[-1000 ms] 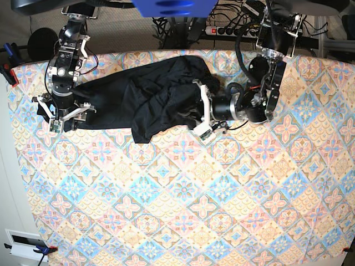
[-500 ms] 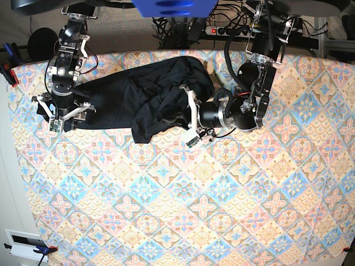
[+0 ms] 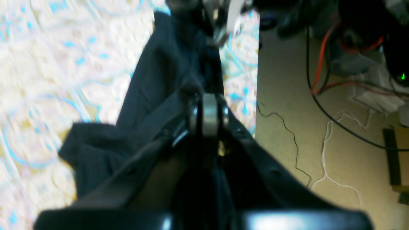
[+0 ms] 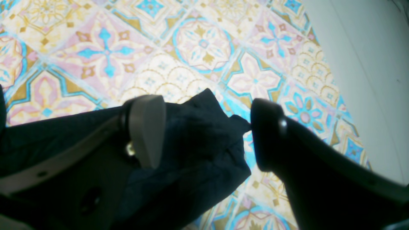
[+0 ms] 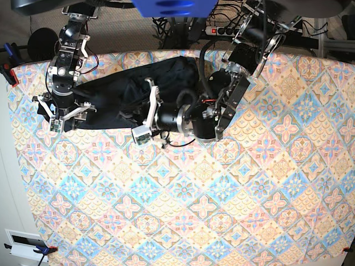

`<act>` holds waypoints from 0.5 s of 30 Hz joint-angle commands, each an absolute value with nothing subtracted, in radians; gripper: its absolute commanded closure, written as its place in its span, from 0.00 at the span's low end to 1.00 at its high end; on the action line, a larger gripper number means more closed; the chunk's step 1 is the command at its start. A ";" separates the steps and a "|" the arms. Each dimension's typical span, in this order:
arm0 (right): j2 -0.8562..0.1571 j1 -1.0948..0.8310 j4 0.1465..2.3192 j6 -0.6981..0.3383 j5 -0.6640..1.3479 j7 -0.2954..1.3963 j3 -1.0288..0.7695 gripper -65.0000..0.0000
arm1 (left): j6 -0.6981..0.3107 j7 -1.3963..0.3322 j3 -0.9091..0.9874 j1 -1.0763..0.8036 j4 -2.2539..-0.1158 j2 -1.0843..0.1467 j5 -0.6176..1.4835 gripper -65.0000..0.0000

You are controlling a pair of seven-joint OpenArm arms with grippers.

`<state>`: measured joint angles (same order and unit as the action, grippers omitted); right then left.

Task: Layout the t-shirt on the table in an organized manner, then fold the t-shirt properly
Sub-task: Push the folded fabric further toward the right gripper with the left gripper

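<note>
The black t-shirt (image 5: 111,94) lies bunched along the far side of the table (image 5: 183,199). My left gripper (image 5: 147,108) reaches across it from the right and is shut on a fold of the fabric. In the blurred left wrist view the closed fingertips (image 3: 207,108) pinch the t-shirt (image 3: 159,73), which stretches away from them. My right gripper (image 5: 64,116) stands open over the shirt's left end. In the right wrist view its pads (image 4: 147,127) straddle the dark sleeve end (image 4: 198,147) without closing on it.
The table's far edge runs just behind the shirt, with floor, cables and a power strip (image 5: 222,30) beyond it. A pale wall (image 4: 367,64) borders the table's left edge. A red and black clamp (image 5: 11,52) sits at the far left corner.
My left arm has swept leftward across the table with the shirt's right part in its grip, pulling it over the middle. The right arm has stayed put, open.
</note>
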<state>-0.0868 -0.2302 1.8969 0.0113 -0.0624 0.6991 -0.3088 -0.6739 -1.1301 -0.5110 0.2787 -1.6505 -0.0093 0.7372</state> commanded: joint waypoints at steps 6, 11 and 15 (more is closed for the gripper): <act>-0.097 -0.236 1.913 0.015 -0.064 0.673 -0.311 0.38 | -0.673 -1.098 -0.504 0.329 -1.514 0.045 0.760 1.00; -0.097 -0.240 1.913 0.015 -0.064 0.673 -0.311 0.38 | -0.673 -1.096 -0.504 0.329 -1.422 0.084 0.760 1.00; -0.097 -0.240 1.913 0.015 -0.064 0.673 -0.311 0.38 | -0.673 -1.059 -0.512 0.329 -1.399 0.108 0.759 0.99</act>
